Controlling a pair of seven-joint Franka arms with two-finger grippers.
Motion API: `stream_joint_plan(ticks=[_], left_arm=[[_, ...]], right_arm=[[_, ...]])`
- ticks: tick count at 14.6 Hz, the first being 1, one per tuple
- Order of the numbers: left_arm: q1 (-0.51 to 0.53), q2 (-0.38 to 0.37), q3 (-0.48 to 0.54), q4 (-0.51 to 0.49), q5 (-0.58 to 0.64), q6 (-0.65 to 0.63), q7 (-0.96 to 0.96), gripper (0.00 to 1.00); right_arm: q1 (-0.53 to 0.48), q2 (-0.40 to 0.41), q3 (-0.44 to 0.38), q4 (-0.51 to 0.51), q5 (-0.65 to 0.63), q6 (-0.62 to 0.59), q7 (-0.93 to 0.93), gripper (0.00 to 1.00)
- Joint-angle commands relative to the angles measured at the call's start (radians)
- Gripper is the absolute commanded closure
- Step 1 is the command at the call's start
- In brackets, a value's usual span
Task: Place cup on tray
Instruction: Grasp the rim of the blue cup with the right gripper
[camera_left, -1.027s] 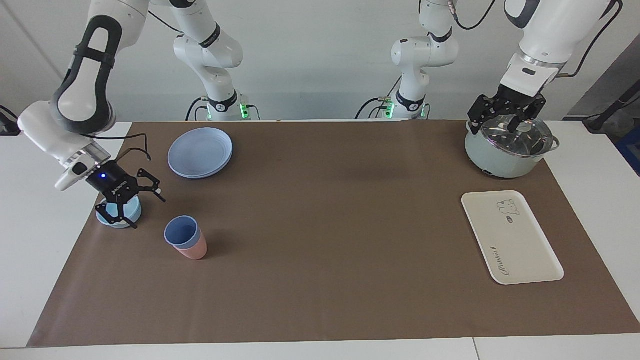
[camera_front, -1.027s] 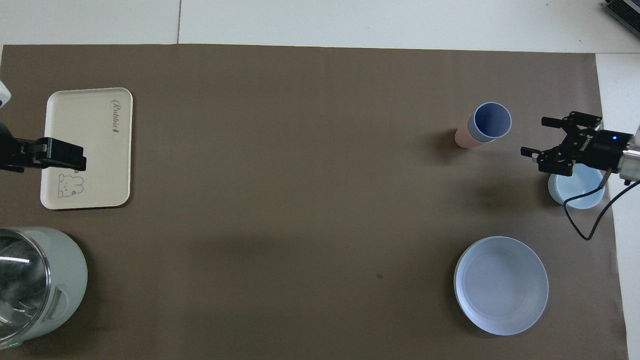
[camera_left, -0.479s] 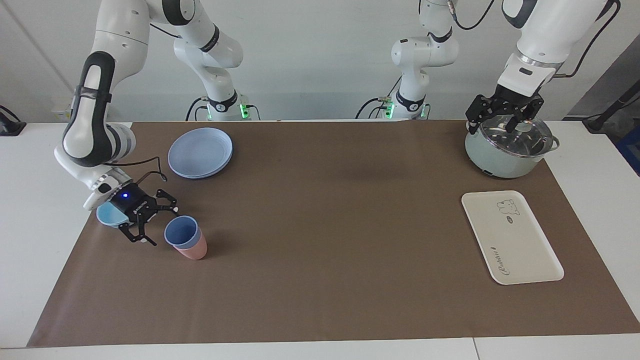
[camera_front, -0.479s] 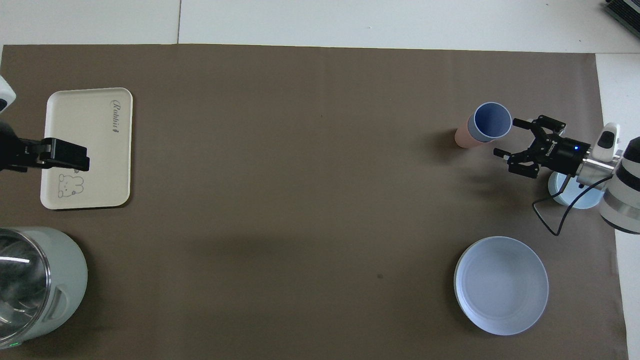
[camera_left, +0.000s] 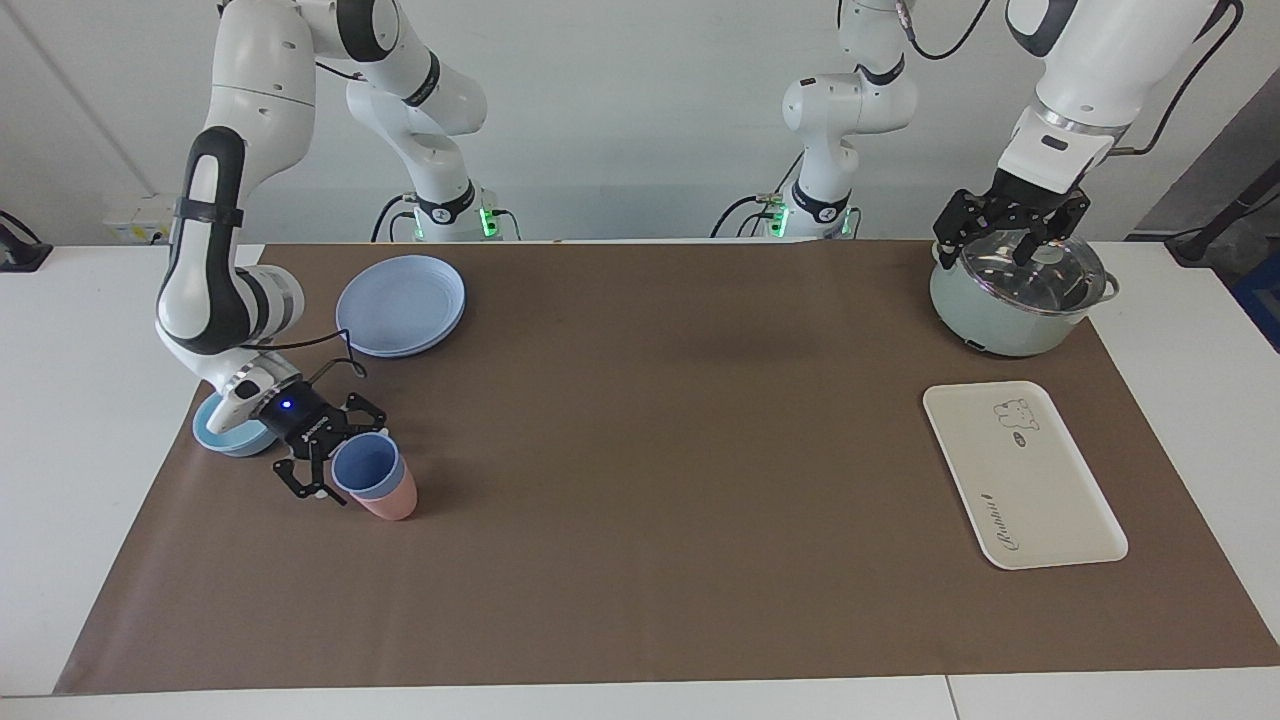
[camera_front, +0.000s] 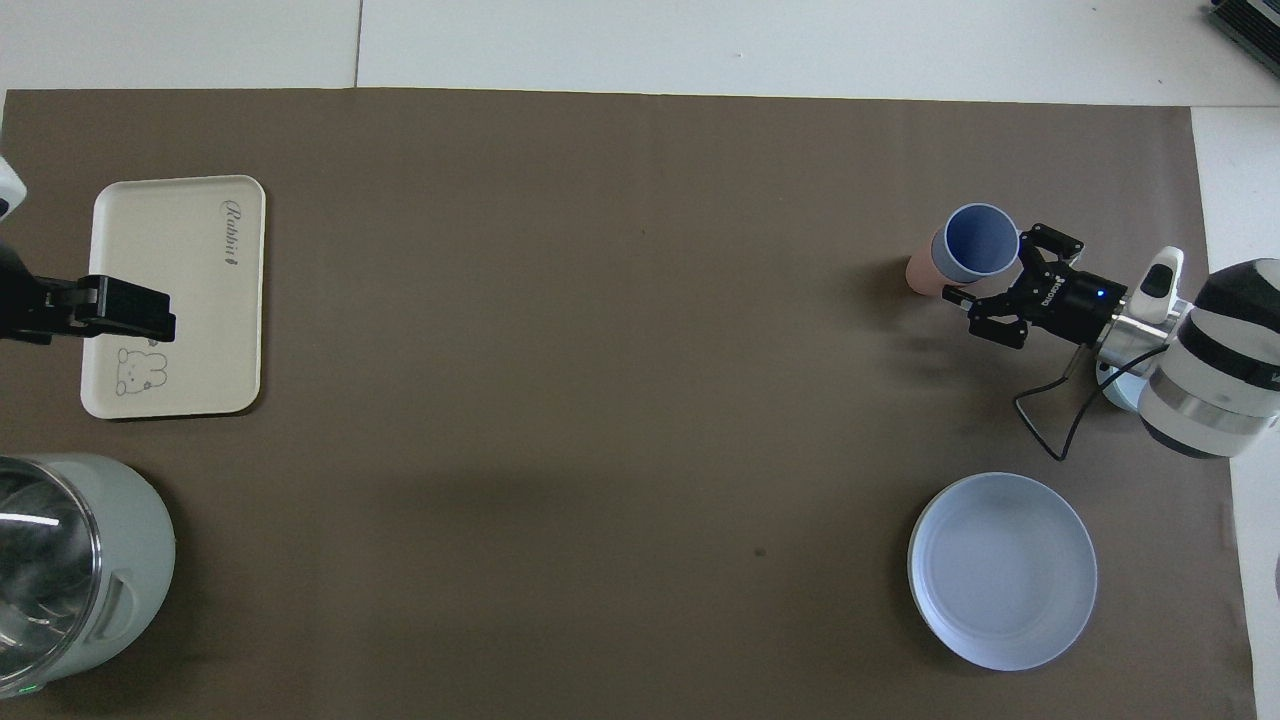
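The periwinkle-blue cup (camera_left: 364, 468) stands nested in a pink tumbler (camera_left: 392, 504) toward the right arm's end of the table; it also shows in the overhead view (camera_front: 978, 243). My right gripper (camera_left: 343, 457) is low at the cup and open, with one finger on each side of it (camera_front: 990, 276). The cream tray (camera_left: 1020, 478) lies empty toward the left arm's end (camera_front: 190, 260). My left gripper (camera_left: 1010, 240) waits open high above the table near the tray.
A round blue plate (camera_left: 400, 305) lies nearer to the robots than the cup. A light-blue bowl (camera_left: 222, 432) sits beside the right gripper, under its wrist. A pale green pot (camera_left: 1018, 300) with a glass lid stands nearer to the robots than the tray.
My right gripper has moved from over the light-blue bowl down to the cup, and its open fingers now straddle it. The cup, tray and left arm stay put.
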Motion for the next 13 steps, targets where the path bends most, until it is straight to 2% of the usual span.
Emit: stream_joint_plan(ticks=[1,6,7,8,9,13], left_arm=[[0.010,-0.030,-0.001,-0.033,-0.005,0.019,0.000,0.00],[0.011,-0.030,-0.001,-0.035,-0.005,0.037,0.002,0.00],[0.011,-0.030,-0.001,-0.035,-0.005,0.041,0.002,0.00],[0.011,-0.030,-0.001,-0.035,-0.005,0.042,0.002,0.00],[0.011,-0.030,-0.001,-0.036,-0.005,0.042,0.002,0.00],[0.011,-0.030,0.000,-0.036,-0.012,0.039,0.000,0.00]], right_arm=[[-0.003,-0.003,0.000,-0.013,0.029,0.019,-0.041,0.00],[0.043,-0.003,0.000,-0.036,0.093,0.051,-0.084,0.00],[0.045,-0.003,0.000,-0.034,0.094,0.053,-0.086,0.04],[0.043,-0.003,0.000,-0.030,0.094,0.053,-0.110,0.61],[0.045,-0.003,0.000,-0.028,0.098,0.055,-0.126,1.00],[0.048,-0.016,0.002,-0.024,0.133,0.082,-0.103,1.00]])
